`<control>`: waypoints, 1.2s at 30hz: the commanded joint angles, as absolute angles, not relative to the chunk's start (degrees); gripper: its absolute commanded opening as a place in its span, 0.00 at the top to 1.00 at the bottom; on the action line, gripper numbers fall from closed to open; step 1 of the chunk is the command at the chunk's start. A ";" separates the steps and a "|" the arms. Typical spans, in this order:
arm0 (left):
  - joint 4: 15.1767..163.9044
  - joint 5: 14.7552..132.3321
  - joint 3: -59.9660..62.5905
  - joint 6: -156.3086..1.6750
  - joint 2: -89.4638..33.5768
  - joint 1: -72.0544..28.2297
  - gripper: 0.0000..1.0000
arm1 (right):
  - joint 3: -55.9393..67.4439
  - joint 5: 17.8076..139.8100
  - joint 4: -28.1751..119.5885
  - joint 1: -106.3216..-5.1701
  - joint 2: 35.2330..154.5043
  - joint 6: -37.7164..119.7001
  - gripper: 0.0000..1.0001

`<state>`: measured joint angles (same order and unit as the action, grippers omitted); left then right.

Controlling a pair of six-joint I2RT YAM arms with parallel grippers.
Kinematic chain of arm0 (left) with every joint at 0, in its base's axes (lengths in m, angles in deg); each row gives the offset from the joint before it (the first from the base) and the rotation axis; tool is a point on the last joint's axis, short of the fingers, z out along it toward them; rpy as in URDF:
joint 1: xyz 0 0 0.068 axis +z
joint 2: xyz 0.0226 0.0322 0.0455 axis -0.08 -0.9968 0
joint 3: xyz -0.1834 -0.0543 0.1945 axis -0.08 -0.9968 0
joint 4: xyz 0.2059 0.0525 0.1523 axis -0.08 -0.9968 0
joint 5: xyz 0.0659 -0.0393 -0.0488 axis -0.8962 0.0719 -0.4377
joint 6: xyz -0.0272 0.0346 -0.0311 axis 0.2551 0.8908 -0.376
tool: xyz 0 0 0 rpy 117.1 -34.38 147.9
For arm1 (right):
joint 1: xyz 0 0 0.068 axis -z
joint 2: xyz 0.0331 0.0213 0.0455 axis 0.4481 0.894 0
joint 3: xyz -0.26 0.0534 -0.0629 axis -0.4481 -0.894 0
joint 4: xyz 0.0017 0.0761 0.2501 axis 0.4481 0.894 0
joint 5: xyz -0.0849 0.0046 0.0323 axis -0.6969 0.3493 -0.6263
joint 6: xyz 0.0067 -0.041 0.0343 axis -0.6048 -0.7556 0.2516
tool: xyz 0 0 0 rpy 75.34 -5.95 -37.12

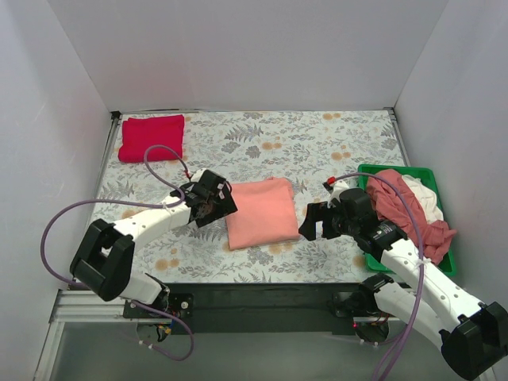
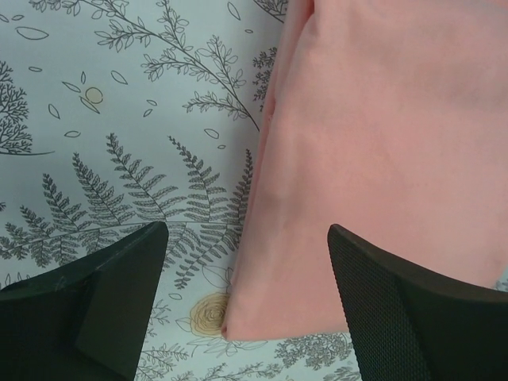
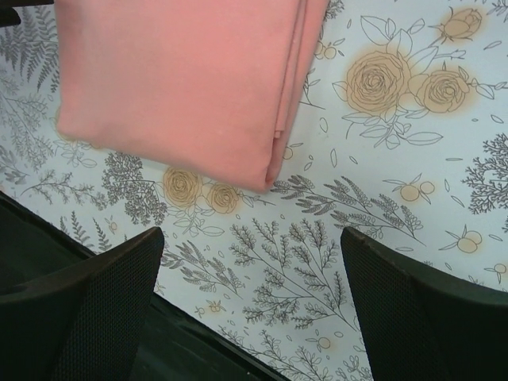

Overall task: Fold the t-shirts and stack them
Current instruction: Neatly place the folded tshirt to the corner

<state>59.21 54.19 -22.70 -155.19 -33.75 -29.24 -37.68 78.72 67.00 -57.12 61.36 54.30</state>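
**A:** Where is the salmon-pink t-shirt (image 1: 262, 211)?

**B:** It lies flat on the bench (image 1: 317, 143), folded into a tidy rectangle. The left hand (image 1: 226, 200) sits at its left edge with fingers apart, one over the cloth and one over bare bench, clamped on nothing. The right hand (image 1: 308, 224) hovers just off its right side, spread wide and empty.

**A:** So which step is this?

**B:** I'd say the folding of this one is done and stacking is in hand. The red t-shirt (image 1: 151, 137) lies folded well beyond its far-left corner.

**A:** And the next move?

**B:** It calls for pinching every layer at that left edge, so the fold doesn't fall open when lifted. Right of the pink shirt, a heap of shirts (image 1: 405, 206) waits in the green tray (image 1: 397, 167).
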 commanded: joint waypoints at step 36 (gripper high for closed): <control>60.28 53.77 -10.92 -149.76 -61.78 -32.33 0.83 | -38.33 66.69 69.90 -56.85 62.48 51.67 0.02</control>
<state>64.10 53.67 -8.47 -149.44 -56.17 -31.18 -37.85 69.36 70.45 -57.10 62.58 53.07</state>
